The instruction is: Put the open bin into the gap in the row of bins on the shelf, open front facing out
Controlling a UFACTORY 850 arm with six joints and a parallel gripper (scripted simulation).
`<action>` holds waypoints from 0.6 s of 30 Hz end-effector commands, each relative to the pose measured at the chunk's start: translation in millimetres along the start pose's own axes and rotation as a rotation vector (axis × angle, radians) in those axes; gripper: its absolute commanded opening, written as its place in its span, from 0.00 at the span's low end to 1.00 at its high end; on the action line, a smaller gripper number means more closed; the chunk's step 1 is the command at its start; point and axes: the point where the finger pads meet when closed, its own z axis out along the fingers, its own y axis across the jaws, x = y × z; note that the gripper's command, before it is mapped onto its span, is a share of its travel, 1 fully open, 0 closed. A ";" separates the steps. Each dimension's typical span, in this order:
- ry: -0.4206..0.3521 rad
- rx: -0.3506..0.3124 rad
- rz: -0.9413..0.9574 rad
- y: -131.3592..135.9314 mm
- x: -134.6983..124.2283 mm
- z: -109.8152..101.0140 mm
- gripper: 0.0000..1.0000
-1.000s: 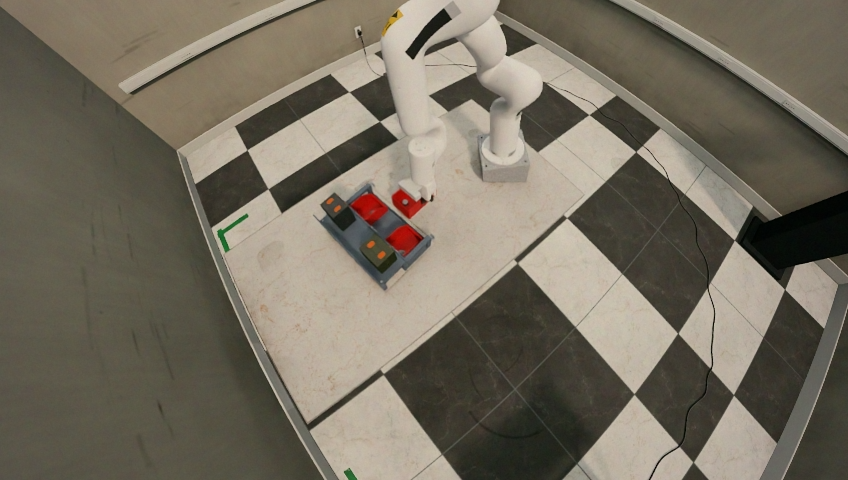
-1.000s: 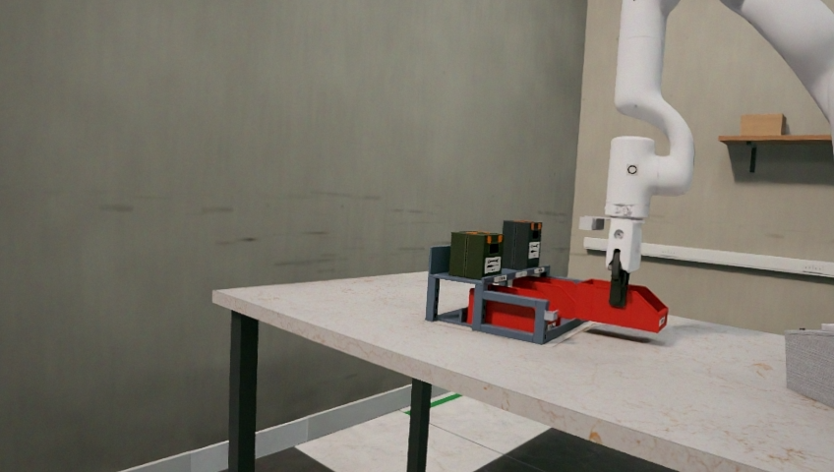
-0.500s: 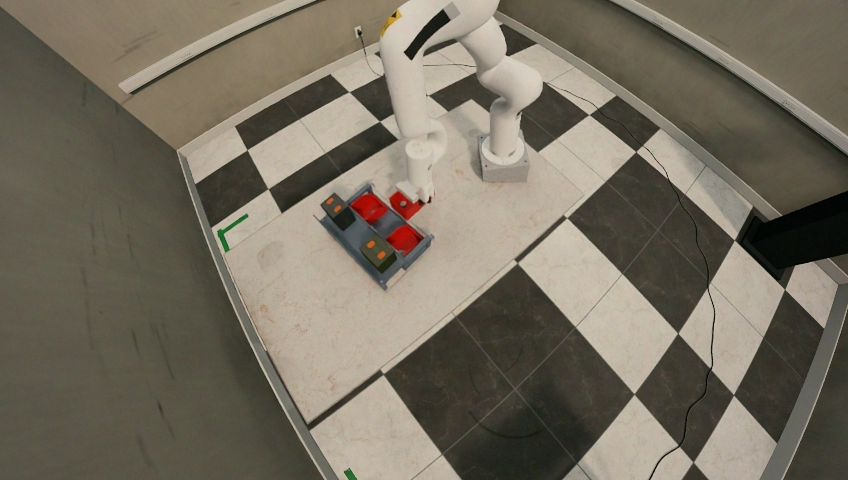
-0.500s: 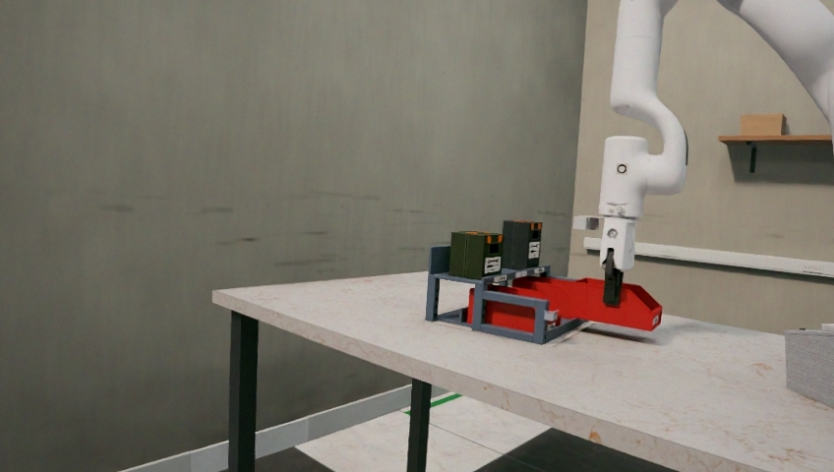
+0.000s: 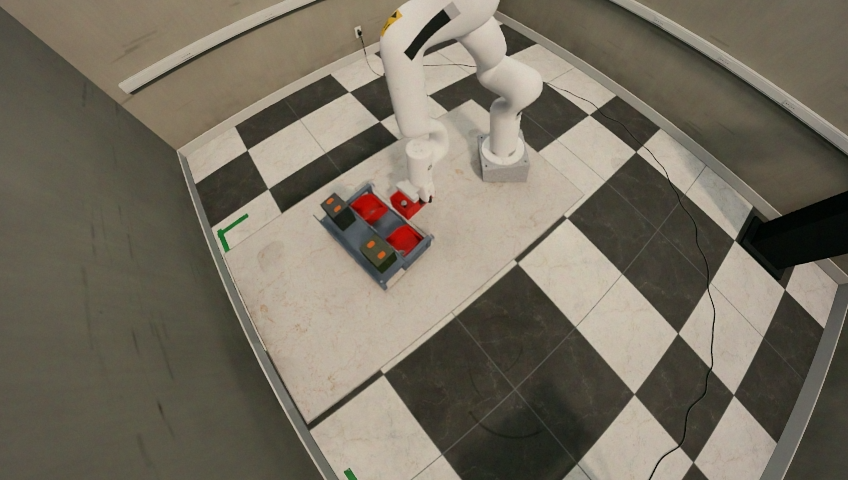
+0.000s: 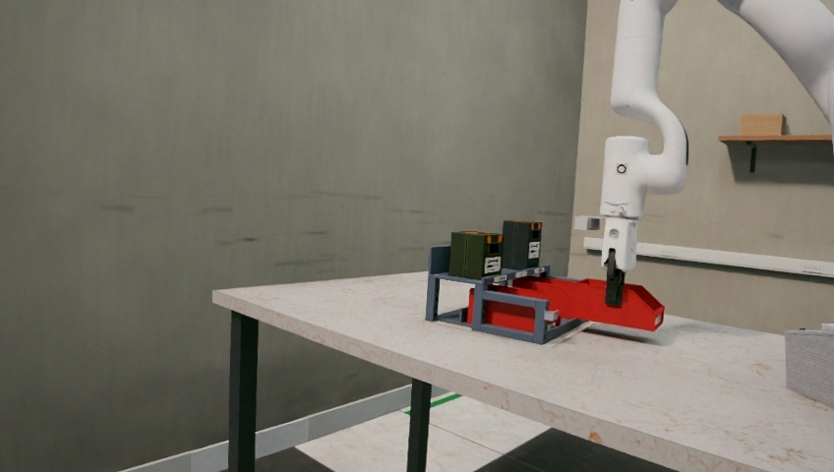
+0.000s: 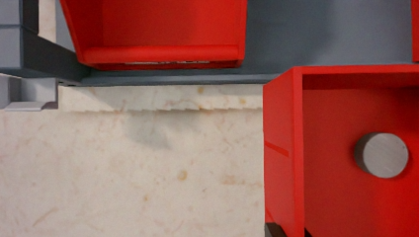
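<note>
My end effector (image 5: 429, 199) (image 6: 613, 305) (image 7: 289, 233) is clamping a side wall of the open bin (image 5: 405, 204) (image 6: 628, 304) (image 7: 283, 148), which I am holding slightly tilted above the desk (image 5: 476, 237) (image 6: 374, 327) (image 7: 163, 193), at the front of the shelf (image 5: 421, 248) (image 6: 478, 307) (image 7: 173, 79). A grey part (image 5: 404, 203) (image 7: 386, 155) is lying in this bin. Two red bins (image 5: 368, 207) (image 5: 404, 239) are standing in the shelf, two dark boxes (image 5: 338, 210) (image 5: 378, 254) (image 6: 475, 255) (image 6: 520, 245) on top.

I've moved my gripper (image 5: 429, 199) (image 6: 613, 303) (image 7: 290, 232) and the open bin (image 5: 411, 209) (image 6: 637, 307) (image 7: 341, 114) slightly closer to the shelf (image 5: 356, 236) (image 6: 478, 307) (image 7: 163, 79).
</note>
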 end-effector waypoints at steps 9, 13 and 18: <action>0.002 0.000 0.000 0.1 0.6 -0.4 0.00; 0.002 0.000 0.000 0.0 -1.3 -0.1 0.00; 0.002 0.000 0.000 0.0 -1.7 0.0 0.00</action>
